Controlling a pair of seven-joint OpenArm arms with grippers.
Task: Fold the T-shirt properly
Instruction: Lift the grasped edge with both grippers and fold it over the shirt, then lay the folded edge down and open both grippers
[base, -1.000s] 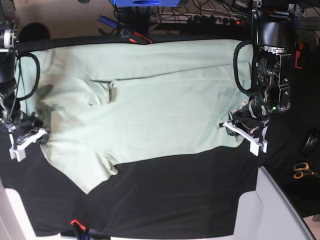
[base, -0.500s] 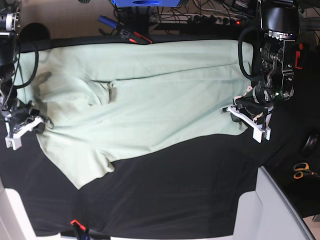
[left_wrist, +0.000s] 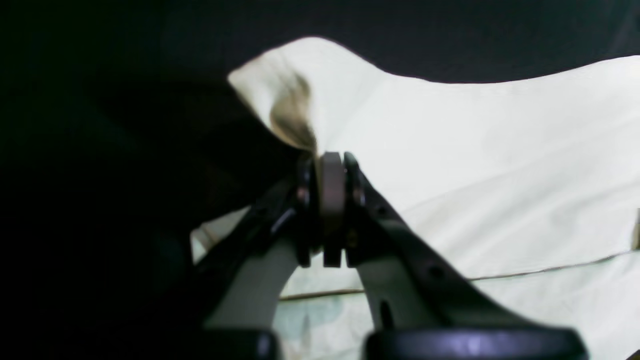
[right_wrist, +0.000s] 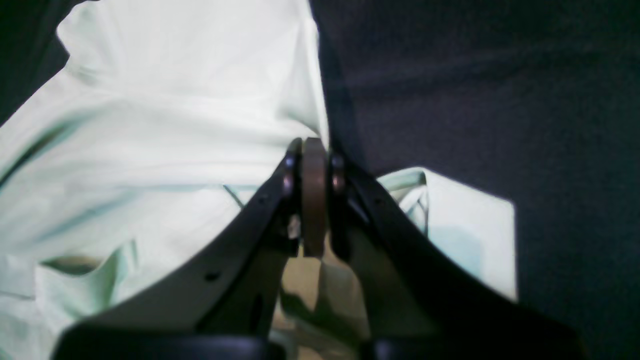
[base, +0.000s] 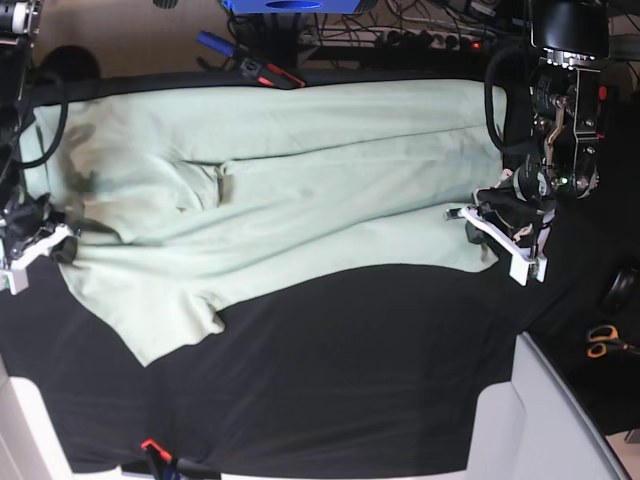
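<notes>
The T-shirt (base: 290, 190) lies spread on the black surface (base: 350, 380), toward its far side, with one sleeve pointing to the near edge. The left end effector (base: 497, 238) is closed and pinches the shirt's hem corner at the right of the base view. The right end effector (base: 28, 252) is also closed and grips the cloth at the shoulder end, where the fabric bunches a little.
</notes>
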